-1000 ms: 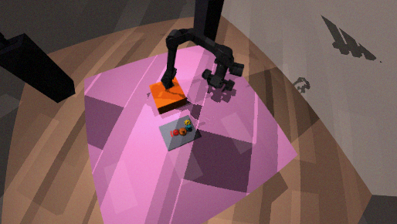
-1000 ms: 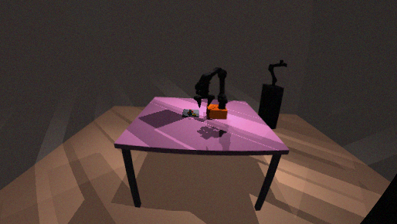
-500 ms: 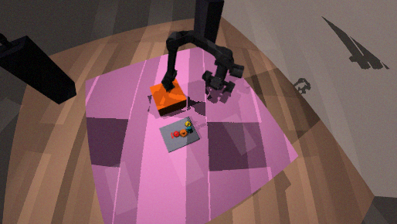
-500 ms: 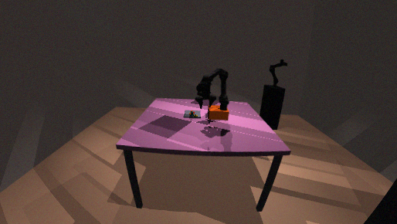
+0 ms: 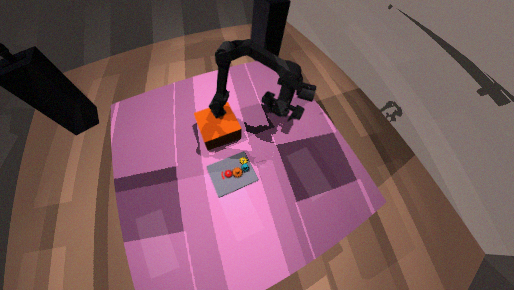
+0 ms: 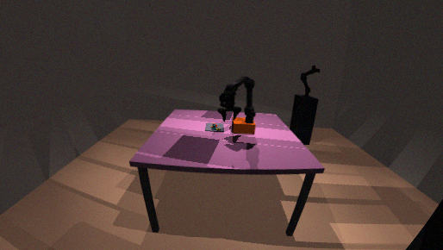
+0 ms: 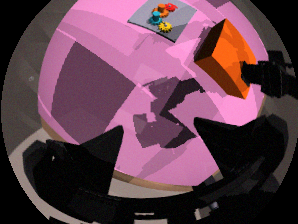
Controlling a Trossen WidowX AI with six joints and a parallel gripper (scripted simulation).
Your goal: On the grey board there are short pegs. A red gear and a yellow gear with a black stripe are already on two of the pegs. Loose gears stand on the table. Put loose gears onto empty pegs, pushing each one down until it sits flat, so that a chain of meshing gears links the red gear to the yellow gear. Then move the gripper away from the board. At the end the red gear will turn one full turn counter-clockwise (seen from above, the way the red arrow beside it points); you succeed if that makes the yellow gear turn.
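On the grey board (image 5: 225,187) (image 6: 208,129) (image 7: 186,26), four gears sit close together. The gripper (image 5: 282,112) (image 6: 229,119) (image 7: 158,124) is wide open, holding nothing.

Before me is a pink-topped table (image 5: 250,225) (image 6: 190,155) (image 7: 135,60), its top edged by straight sides and crossed by thin pale lines. Directly on it lie the grey board (image 5: 222,187) (image 6: 208,129) (image 7: 182,15), flat, and an orange block (image 5: 215,122) (image 6: 244,128) (image 7: 232,50), near the board but apart from it. Dark shadow patches fall across the pink.
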